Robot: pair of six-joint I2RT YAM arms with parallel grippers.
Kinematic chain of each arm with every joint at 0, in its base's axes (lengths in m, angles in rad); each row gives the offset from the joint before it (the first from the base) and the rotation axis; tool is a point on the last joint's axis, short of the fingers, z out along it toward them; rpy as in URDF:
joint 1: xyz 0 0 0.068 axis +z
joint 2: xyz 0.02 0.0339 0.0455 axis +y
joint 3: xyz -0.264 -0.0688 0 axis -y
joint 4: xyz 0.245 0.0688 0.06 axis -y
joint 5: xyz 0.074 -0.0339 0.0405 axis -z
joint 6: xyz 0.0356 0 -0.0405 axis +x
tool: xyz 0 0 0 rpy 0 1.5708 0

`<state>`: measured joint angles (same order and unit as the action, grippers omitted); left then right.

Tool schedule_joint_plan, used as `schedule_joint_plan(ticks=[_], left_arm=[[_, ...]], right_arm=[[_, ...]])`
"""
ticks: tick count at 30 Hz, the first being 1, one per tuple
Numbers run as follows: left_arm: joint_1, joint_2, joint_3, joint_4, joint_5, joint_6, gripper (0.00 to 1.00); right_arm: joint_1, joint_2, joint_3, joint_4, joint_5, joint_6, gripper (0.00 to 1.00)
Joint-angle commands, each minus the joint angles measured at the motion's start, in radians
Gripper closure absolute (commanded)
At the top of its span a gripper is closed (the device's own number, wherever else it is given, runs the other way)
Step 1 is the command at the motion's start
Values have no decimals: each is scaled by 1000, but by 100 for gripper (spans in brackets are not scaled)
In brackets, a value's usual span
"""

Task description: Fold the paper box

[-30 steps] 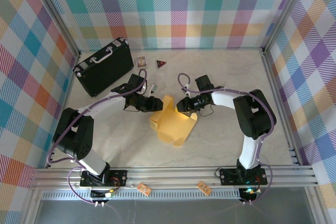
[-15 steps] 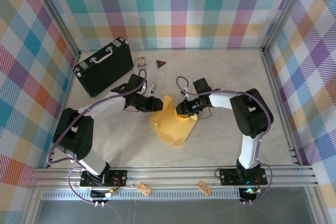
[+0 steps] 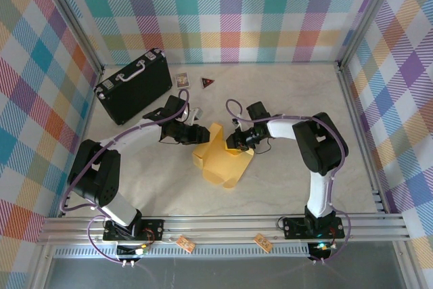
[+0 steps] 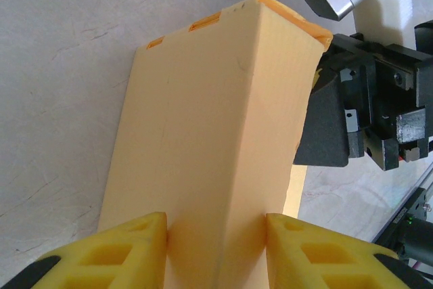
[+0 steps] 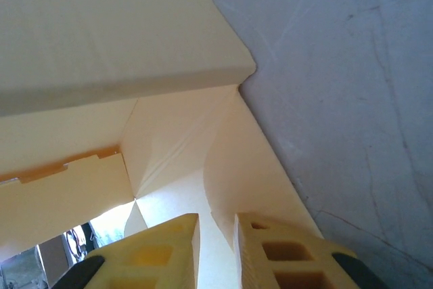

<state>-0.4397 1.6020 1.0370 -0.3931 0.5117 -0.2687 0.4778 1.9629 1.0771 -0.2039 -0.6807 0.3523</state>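
Paper box (image 3: 222, 160), half-formed, at the centre of the worktop (image 3: 291, 99); nothing visible inside. Left hand (image 3: 196, 134), at its ten o'clock, clamps a raised wall. Right hand (image 3: 235, 141), at one o'clock, has narrow jaws about a flap, grip uncertain. Likely risk: opposed pulls crease or tear the cardboard, or the wall springs flat. Black case (image 3: 132, 86), ten o'clock, is closed, contents hidden.
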Motion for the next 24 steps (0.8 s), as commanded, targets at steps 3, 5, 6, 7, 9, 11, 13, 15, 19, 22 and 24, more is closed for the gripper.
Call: schedule_joint_plan(ticks=[3, 5, 6, 7, 9, 11, 13, 15, 19, 22, 24], left_arm=[[4, 11, -29, -105, -53, 5, 60], [5, 13, -25, -105, -51, 5, 60], [4, 15, -27, -106, -52, 5, 60], [5, 14, -27, -106, -51, 4, 60], [4, 12, -24, -113, -50, 5, 60], [4, 8, -23, -118, -53, 8, 60], [5, 0, -27, -116, -58, 6, 60], [4, 4, -29, -113, -53, 6, 61], [5, 10, -33, -111, -58, 7, 61], [4, 16, -31, -109, -56, 8, 61], [4, 17, -28, -107, -56, 8, 61]], right_arm=[[35, 94, -44, -100, 235, 2, 78], [43, 104, -39, -106, 252, 3, 79], [47, 111, -31, -114, 256, 0, 79], [51, 116, -24, -121, 261, -1, 79], [53, 124, -16, -125, 265, -1, 78], [53, 137, -4, -142, 281, 1, 79], [57, 150, 11, -157, 295, -1, 79], [69, 155, 23, -174, 323, -1, 79], [77, 182, 43, -196, 356, -6, 79], [80, 195, 52, -211, 389, -10, 79], [81, 197, 50, -212, 400, -13, 79]])
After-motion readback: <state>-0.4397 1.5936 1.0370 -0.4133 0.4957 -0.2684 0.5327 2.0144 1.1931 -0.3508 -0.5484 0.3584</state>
